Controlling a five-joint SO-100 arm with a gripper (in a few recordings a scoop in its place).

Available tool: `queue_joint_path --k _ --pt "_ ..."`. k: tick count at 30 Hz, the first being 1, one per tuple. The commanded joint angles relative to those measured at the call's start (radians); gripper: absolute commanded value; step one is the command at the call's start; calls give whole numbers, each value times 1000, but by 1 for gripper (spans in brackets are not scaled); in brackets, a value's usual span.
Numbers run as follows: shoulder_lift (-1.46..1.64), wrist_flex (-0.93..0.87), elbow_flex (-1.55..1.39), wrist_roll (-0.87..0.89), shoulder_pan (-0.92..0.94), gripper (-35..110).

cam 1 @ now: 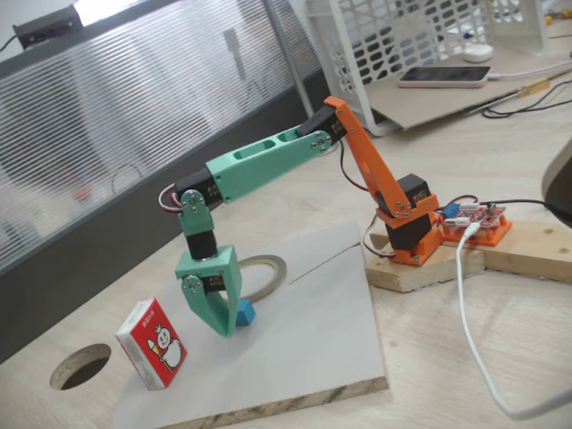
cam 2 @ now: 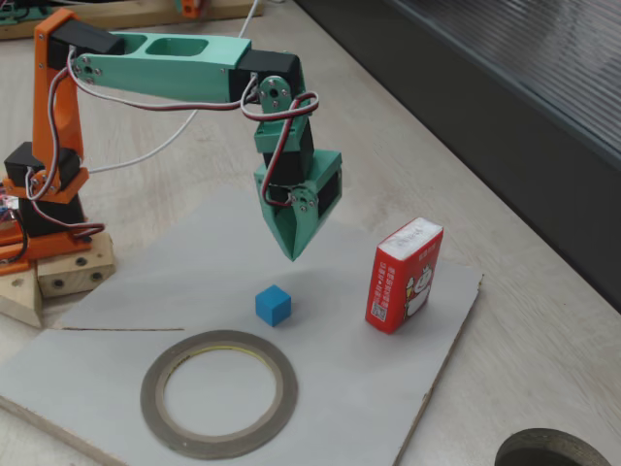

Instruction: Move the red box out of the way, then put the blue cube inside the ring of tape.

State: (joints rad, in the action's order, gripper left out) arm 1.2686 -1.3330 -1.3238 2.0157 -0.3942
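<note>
My work surface is a pale board lying on a wooden table; a round dark hole is cut through the tabletop near the board's corner. The red box stands upright on the board near its edge, well apart from the ring of tape, which lies flat with its hollow centre unoccupied. The blue cube sits on the board between ring and box, outside the ring and near its rim. My gripper hangs above the board, near the cube, fingers closed to a point and holding nothing. The box is red and white with a white cartoon figure on its front.
</note>
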Motion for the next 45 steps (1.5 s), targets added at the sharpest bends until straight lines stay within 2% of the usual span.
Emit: queue_joint_path --k 1,7,15,21,29,45 --pt "14 -2 17 18 -20 0" --pt "14 20 17 18 -11 0" --pt "-2 253 17 18 -8 0" --pt "-117 258 17 18 -9 0" --pt "-121 249 114 18 -8 -1" --pt "-184 261 118 9 -8 -1"
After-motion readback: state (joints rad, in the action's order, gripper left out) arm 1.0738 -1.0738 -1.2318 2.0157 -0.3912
